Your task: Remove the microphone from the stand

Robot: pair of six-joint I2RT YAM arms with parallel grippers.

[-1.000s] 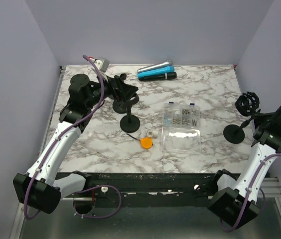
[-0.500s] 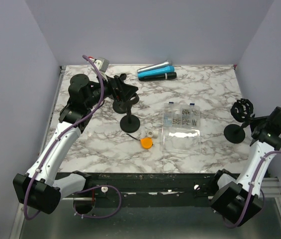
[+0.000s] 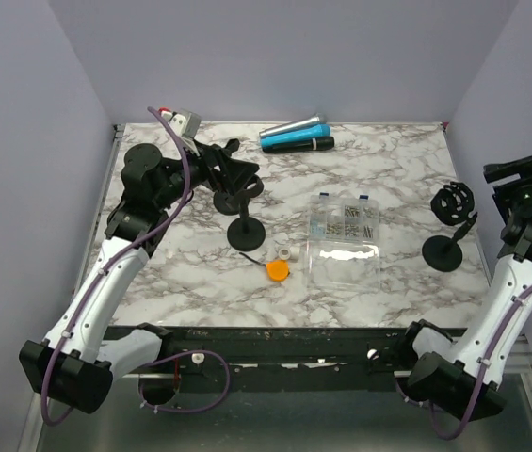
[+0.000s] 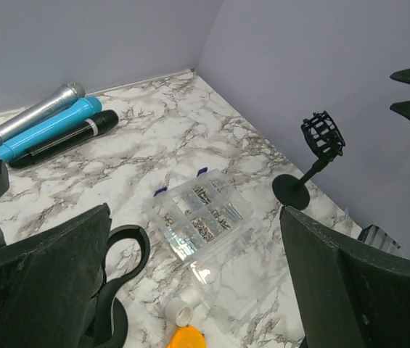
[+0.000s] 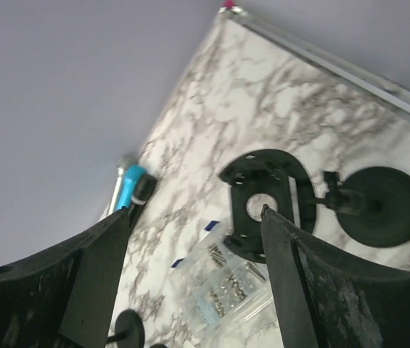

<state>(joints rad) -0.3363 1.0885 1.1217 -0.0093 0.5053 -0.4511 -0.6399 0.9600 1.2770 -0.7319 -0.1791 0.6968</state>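
Your right gripper [image 5: 190,217] hangs near the stand [image 3: 444,253] with its fingers [image 5: 88,283] apart and empty, so a sloppy swing could tip it over

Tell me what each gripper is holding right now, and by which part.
Nothing is held. The left gripper and the right gripper are both open with empty jaws; the right one hangs clear of the stand.
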